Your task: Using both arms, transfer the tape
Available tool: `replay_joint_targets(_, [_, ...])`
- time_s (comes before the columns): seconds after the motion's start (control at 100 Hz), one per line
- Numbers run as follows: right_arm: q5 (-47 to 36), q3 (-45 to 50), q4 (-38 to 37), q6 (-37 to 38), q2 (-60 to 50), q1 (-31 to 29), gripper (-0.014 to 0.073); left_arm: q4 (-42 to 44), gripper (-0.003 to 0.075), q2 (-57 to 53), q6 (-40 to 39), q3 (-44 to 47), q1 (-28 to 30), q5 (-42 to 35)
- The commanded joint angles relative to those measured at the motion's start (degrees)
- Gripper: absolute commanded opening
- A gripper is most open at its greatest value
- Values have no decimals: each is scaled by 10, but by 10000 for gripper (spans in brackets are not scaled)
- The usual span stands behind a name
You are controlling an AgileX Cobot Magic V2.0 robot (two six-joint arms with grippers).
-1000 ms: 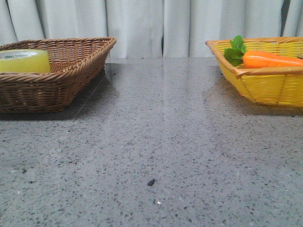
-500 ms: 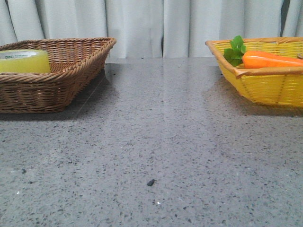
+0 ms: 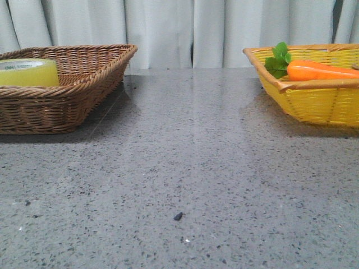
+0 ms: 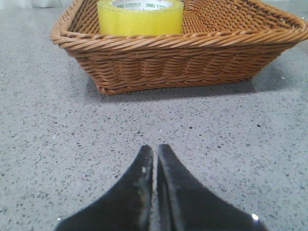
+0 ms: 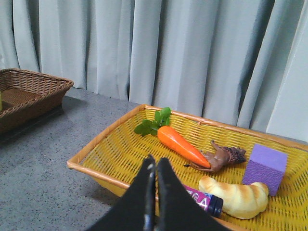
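Grey speckled table [image 3: 185,168], pale curtain behind. Tape [image 4: 140,17] is seen inside the brown basket [image 4: 178,62], near one wall. Left gripper [image 4: 154,153] is held low over the table, fingers clenched together, empty; the tape lies ahead of the tips, beyond the rim, well apart. Right gripper [image 5: 155,163] is likewise closed and empty, short of the yellow basket [image 5: 103,149].

Risk, judged: a low approach could catch the rim and shove the basket; the glossy roll could slip from a shallow pinch.
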Motion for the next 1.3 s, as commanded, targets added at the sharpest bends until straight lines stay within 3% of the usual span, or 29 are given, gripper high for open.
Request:
replay_joint_targets(0.0, [-45, -12, -16, 2, 10, -1, -56, -9, -21, -17, -8, 6, 1, -28])
replay_joint_targets(0.48, [-47, 3, -16, 2, 8, -5, -56, -9, -21, -17, -8, 6, 1, -28])
replay_joint_targets(0.67, [-36, 99, -26, 2, 1, -72, -56, -9, -21, -17, -8, 6, 1, -28])
replay_joint_targets(0.74, [-94, 161, -19, 2, 1, -104, -56, -9, -21, -17, -8, 6, 1, -28])
replay_joint_targets(0.83, [-233, 244, -9, 38, 1, -141, -56, -9, -21, -17, -8, 6, 1, -28])
replay_joint_targets(0.91, [-331, 315, 43, 42, 1, -174, -56, -9, -21, -17, -8, 6, 1, -28])
replay_joint_targets(0.98, [-361, 356, 104, 42, 1, -198, -56, -9, -21, -17, -8, 6, 1, -28])
replay_joint_targets(1.03, [-362, 374, 126, 42, 1, -210, -56, -9, -21, -17, -8, 6, 1, -28])
replay_joint_targets(1.16, [-259, 371, 131, 42, 1, -227, -56, -9, -21, -17, -8, 6, 1, -28])
replay_joint_targets(1.29, [-261, 371, 131, 41, 1, -227, -56, -9, -21, -17, -8, 6, 1, -28])
